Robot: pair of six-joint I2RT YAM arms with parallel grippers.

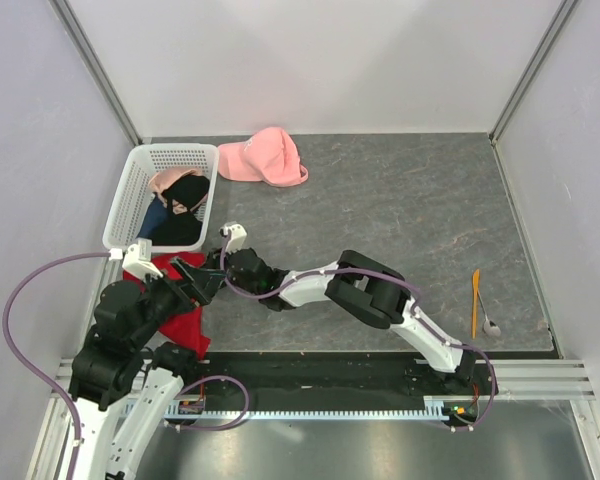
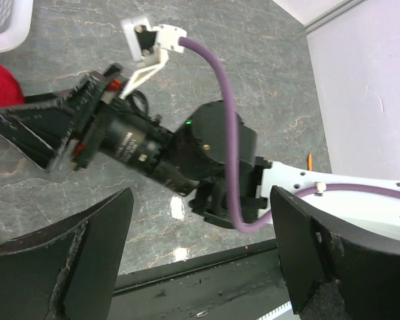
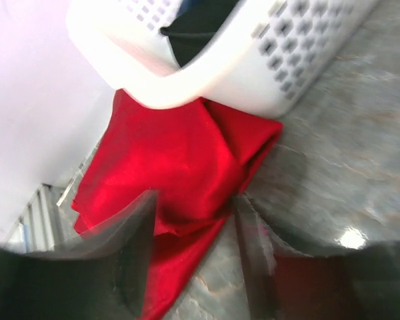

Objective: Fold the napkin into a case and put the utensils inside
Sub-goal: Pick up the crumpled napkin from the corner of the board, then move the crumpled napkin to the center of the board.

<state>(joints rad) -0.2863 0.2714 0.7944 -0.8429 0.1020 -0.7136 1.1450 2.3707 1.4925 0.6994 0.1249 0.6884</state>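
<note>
In the overhead view the left arm [image 1: 120, 320] covers the middle of the napkin [image 1: 185, 328], so its outline cannot be read. The right wrist view is smeared. There the napkin's far edge runs under the basket [image 3: 253, 60], and whether the jaws of the right gripper [image 3: 195, 203] pinch the cloth is unclear. The utensils [image 1: 475, 300] at the right are too thin to tell apart, and a grey speck [image 1: 492, 326] beside them is unidentifiable.

No word, brand or number can be read in any of the three views; the only print in sight is a few tiny white marks on the black wrist housing [image 2: 130, 143] of the right arm, seen from the left wrist camera, too small and blurred to make out as letters or figures
</note>
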